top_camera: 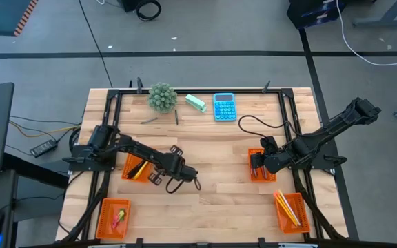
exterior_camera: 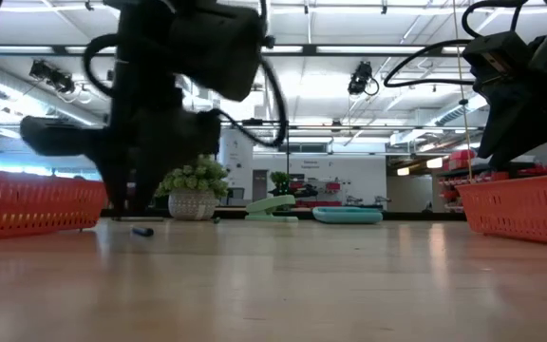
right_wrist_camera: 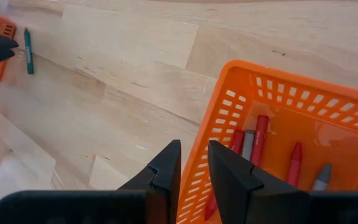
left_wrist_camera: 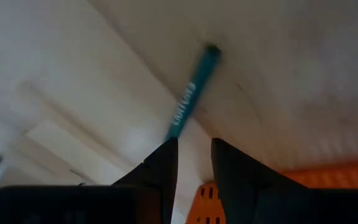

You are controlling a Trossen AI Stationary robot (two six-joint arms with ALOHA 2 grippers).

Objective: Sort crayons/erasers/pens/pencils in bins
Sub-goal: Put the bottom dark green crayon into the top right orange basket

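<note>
From above, the left gripper (top_camera: 190, 180) hangs over the bare wood just right of the bin (top_camera: 137, 167) holding yellow pencils (top_camera: 140, 169), while the right gripper (top_camera: 256, 163) sits at the crayon bin (top_camera: 261, 166). In the left wrist view a teal crayon (left_wrist_camera: 191, 94) lies on the table just ahead of the fingers (left_wrist_camera: 164, 168), which stand slightly parted, grasping nothing. In the right wrist view the narrowly parted fingers (right_wrist_camera: 166, 170) hold nothing at the bin's rim, with red crayons (right_wrist_camera: 260, 137) inside.

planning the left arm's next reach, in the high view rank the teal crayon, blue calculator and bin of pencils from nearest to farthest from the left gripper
From the left gripper:
1. teal crayon, on the wood right at its fingertips
2. blue calculator, far edge, middle
3. bin of pencils, near right corner
</note>
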